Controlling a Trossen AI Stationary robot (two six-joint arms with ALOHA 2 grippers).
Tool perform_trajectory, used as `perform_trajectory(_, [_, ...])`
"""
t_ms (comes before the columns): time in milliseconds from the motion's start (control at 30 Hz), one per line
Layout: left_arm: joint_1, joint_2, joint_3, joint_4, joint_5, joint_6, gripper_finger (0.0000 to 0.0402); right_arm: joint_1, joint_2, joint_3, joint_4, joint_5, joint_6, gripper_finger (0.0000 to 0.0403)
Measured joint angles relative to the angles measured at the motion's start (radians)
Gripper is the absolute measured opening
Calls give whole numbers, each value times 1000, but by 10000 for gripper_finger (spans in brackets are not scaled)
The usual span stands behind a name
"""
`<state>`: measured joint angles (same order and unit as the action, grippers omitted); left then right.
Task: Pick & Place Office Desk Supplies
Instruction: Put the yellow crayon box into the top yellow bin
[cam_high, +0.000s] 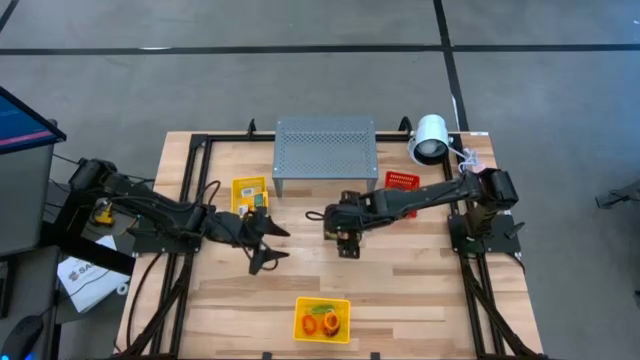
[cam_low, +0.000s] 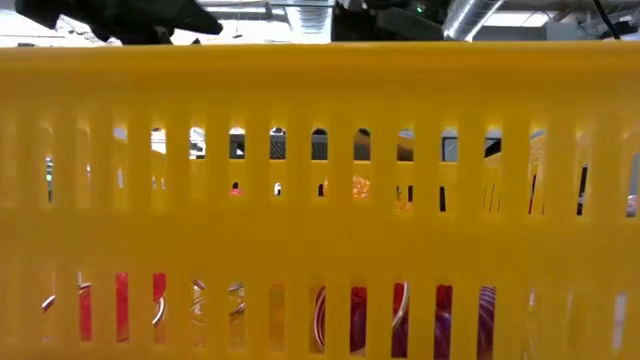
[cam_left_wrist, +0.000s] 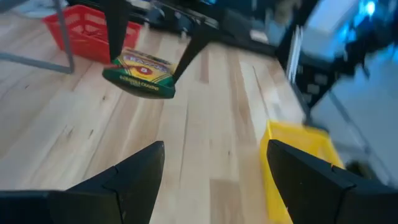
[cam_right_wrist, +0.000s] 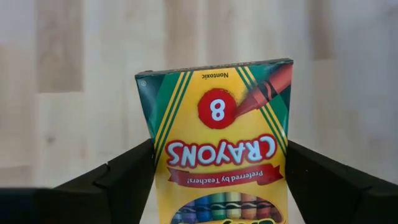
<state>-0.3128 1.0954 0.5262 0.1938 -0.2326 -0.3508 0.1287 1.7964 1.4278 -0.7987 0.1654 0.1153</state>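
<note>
My right gripper (cam_high: 346, 238) hangs over the middle of the table, shut on a yellow-and-green crayon box (cam_right_wrist: 219, 143). The left wrist view shows that box (cam_left_wrist: 140, 73) too, above the wood. My left gripper (cam_high: 268, 246) is open and empty a little to the left of it, and its fingers (cam_left_wrist: 140, 165) point at the box. More crayon boxes lie in a yellow tray (cam_high: 250, 194) to the left of the grey stand. Rubber bands (cam_high: 322, 322) lie in a yellow basket (cam_high: 322, 304) at the near edge. My right gripper pinches the crayon box between its two fingers, one on each long narrow side (cam_right_wrist: 160, 168). The fingers (cam_left_wrist: 115, 37) come from above, pointing down. The box is lifted clear of the table, with its printed face turned up toward the wrist camera and slightly tilted.
The grey perforated stand (cam_high: 325, 148) sits at the far middle, with a white lamp (cam_high: 431, 139) to its right and a red basket (cam_high: 400, 181) beside it. The yellow basket's slotted wall (cam_low: 320, 120) fills the low view. Bare wood lies between the grippers and this basket.
</note>
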Motion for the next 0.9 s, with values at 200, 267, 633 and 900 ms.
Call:
perform_trajectory(200, [64,0,0,77,-3,-202,280,11,0,78,-56,155,-71,313])
perform_trajectory(267, [90,0,0,85,-2,-255,280,16,0,91,-57,184,-91,312])
perform_trajectory(633, [220,8,0,200,-3,-396,280,22,0,101,12,270,-184,312])
perform_trajectory(900, [255,157,-1,336,54,-447,280,21,0,112,48,309,-223,311])
